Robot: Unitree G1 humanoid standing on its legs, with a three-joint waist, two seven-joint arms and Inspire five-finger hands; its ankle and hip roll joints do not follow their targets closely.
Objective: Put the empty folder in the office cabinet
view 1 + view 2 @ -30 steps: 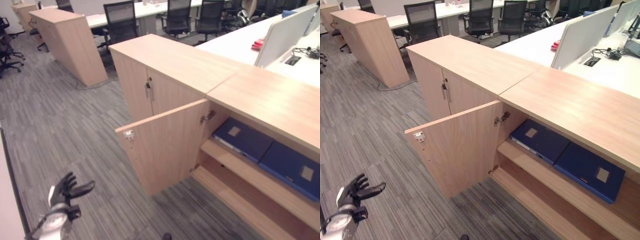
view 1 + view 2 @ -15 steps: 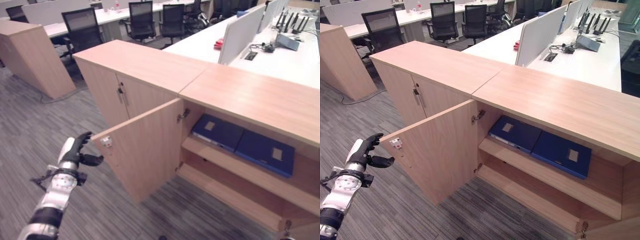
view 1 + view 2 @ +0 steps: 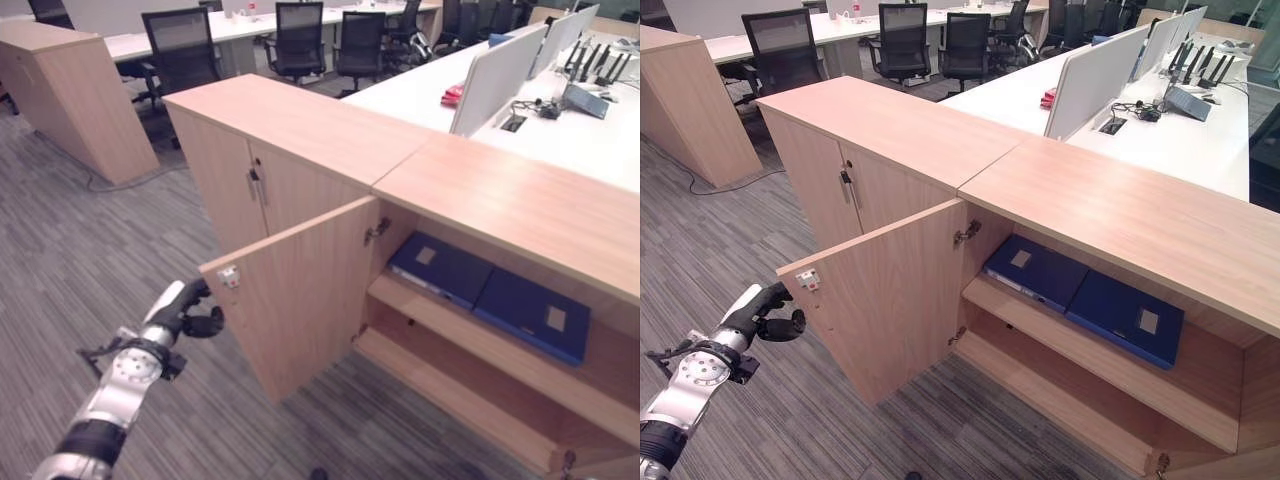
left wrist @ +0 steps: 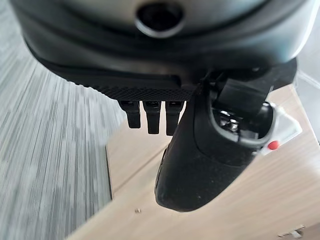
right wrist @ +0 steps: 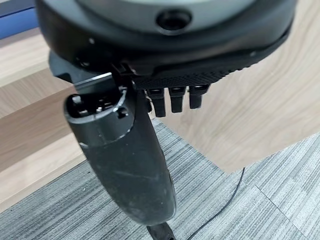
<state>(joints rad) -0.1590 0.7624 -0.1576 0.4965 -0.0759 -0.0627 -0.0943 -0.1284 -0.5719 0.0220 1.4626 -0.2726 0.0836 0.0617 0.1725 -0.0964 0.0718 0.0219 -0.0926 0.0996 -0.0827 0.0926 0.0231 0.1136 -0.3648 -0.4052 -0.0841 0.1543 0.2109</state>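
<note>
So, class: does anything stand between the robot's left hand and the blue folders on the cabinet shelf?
Yes. The open cabinet door stands between them: the left hand is at its outer edge, on the side away from the two blue folders lying on the shelf.

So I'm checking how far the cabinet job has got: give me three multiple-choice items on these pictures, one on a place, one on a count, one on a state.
1. Where are the blue folders?
A. on the cabinet's top
B. on the upper shelf inside the open cabinet
C. on the floor

2. How many blue folders lie there?
A. one
B. two
C. four

3. How does the cabinet door by the left hand stand?
A. shut
B. swung open
C. taken off

Answers: 1 B, they lie flat on the shelf behind the open door. 2 B, two covers sit side by side. 3 B, it hangs out on its hinges with the left hand at its outer edge.
</note>
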